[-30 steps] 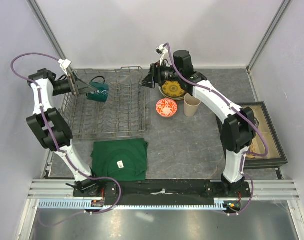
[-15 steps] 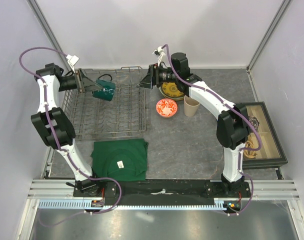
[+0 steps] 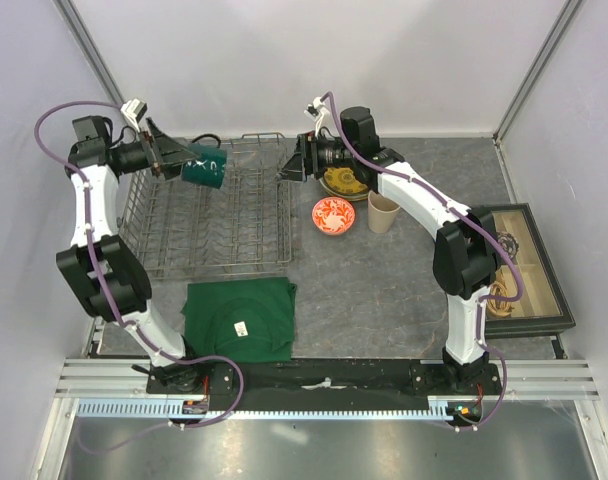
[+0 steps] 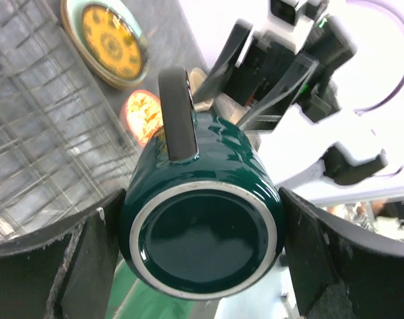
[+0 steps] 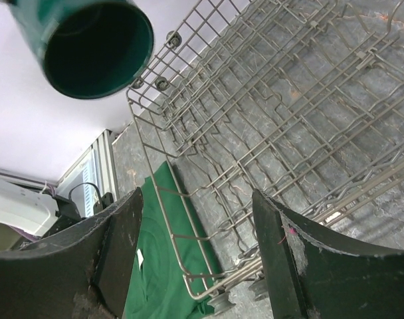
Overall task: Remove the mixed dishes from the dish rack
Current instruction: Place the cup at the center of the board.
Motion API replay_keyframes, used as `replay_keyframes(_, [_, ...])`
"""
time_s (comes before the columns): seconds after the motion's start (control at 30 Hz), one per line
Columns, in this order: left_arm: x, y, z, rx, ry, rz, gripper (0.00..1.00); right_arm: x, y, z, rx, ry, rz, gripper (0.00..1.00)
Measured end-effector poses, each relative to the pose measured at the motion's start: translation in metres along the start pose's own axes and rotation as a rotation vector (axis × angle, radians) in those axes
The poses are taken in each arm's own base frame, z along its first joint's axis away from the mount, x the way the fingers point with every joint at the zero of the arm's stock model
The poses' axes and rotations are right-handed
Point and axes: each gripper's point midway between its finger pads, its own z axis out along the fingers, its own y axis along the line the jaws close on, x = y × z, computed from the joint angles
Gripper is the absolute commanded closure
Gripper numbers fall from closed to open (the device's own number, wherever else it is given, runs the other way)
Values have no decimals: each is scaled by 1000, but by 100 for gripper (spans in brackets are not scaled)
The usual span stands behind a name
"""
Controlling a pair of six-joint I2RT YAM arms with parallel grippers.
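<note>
The left gripper (image 3: 182, 161) is pinching the dark green mug (image 3: 205, 169) across its round body, jaws spread wide around it, and is holding it on its side in the air over the far left corner of the dish rack (image 3: 244, 232). The mug's base is facing the left wrist camera and its handle is pointing upward there. The mug is looking like glazed ceramic: stiff, fairly heavy for its size, slick under the pads and likely to chip or break if dropped, so a squeeze across the wall is probably holding only while the fingers are sitting square; the handle or rim would seem the surer place to take it. The right gripper (image 3: 288, 168) is hanging with its jaws apart and nothing between them, just off the rack's far right corner, its camera looking into the mug's open mouth. No other dishes are showing in the rack. Past that corner, toward the far edge of the table (image 3: 384, 300), the yellow-and-dark patterned plate (image 3: 346, 181), small red-and-white bowl (image 3: 333, 214) and tall beige cup (image 3: 384, 211) are sitting close together, leaving wide clear table nearer and to the right of them, with the right arm standing between them and the mug. A dark green folded cloth (image 3: 239, 318) is lying near the near edge and a black compartment box (image 3: 529, 270) at the right edge
</note>
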Motion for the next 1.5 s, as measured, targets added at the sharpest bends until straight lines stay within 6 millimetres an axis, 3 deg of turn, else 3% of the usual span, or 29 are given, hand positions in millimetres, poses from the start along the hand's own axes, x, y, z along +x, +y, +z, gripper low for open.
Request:
replay_keyframes(0.2, [-24, -21, 8, 51, -58, -16, 98, -2, 2, 0, -8, -6, 2, 27])
replay_keyframes(0.47, [-32, -46, 33, 177, -52, -99, 99, -31, 18, 2, -63, -106, 6, 31])
replay_keyframes(0.63, [-28, -65, 46, 225, -34, -95, 98, -49, 33, 5, -98, -162, -7, 34])
replay_keyframes(0.77, [-21, -68, 55, 242, -19, -104, 98, -60, 44, 14, -132, -194, -17, 35])
replay_keyframes(1.0, [-9, -68, 68, 254, 7, -136, 98, -56, 49, 31, -161, -188, 4, 41])
replay_keyframes(1.27, [1, -76, 76, 270, 17, -145, 98, -56, 56, 38, -179, -185, 2, 58])
replay_keyframes(1.5, [8, -84, 78, 277, 25, -170, 98, -62, 60, 38, -195, -203, -16, 89])
